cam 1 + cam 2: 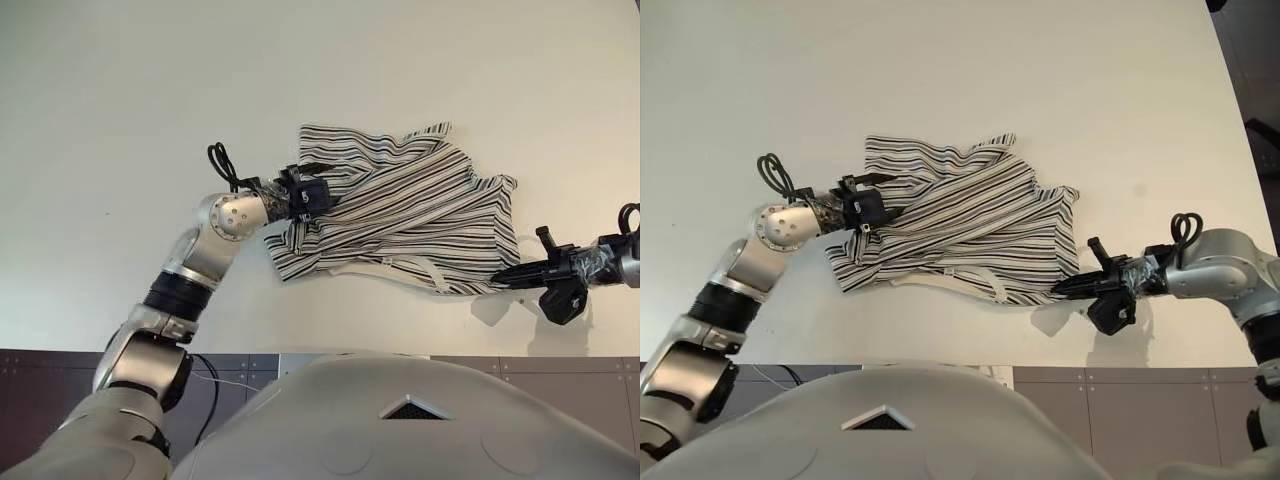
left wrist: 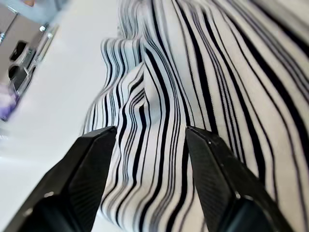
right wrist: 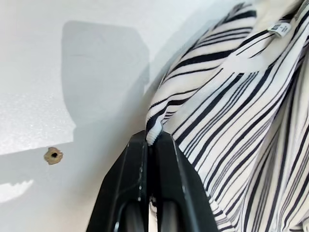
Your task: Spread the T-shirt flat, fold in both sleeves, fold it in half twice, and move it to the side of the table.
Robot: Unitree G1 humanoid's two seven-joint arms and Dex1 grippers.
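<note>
Left eye view puts the crumpled black-and-white striped T-shirt (image 1: 400,210) near the middle of the matte white table (image 1: 150,100), somewhat toward the near edge. It is not flat: the cloth lies in overlapping folds, so sleeves, neck opening and hem cannot be told apart, and which end is the collar is unclear. A plain white band (image 1: 405,267) runs along the near side, but whether it is a neckband or a hem cannot be made out. The heap is wider than it is deep, with its long axis running left to right across the table. Its stripes slant diagonally, in different directions from fold to fold. The cloth looks thin and soft, with narrow dark lines of uneven width on white. A small white sewn-in label (image 3: 280,28) shows in the right wrist view.

At the shirt's left end sits the left gripper (image 2: 150,130). Its 2 glossy black wedge-shaped fingers (image 2: 91,159) stand well apart, with rippled striped cloth between and beyond them. Whether they touch the fabric cannot be told.

At the near right corner, the right gripper (image 3: 153,137) has its 2 fingers pressed together, pinching a rolled edge of the T-shirt. Just beside it, the table carries a small round brownish mark (image 3: 53,155).
</note>
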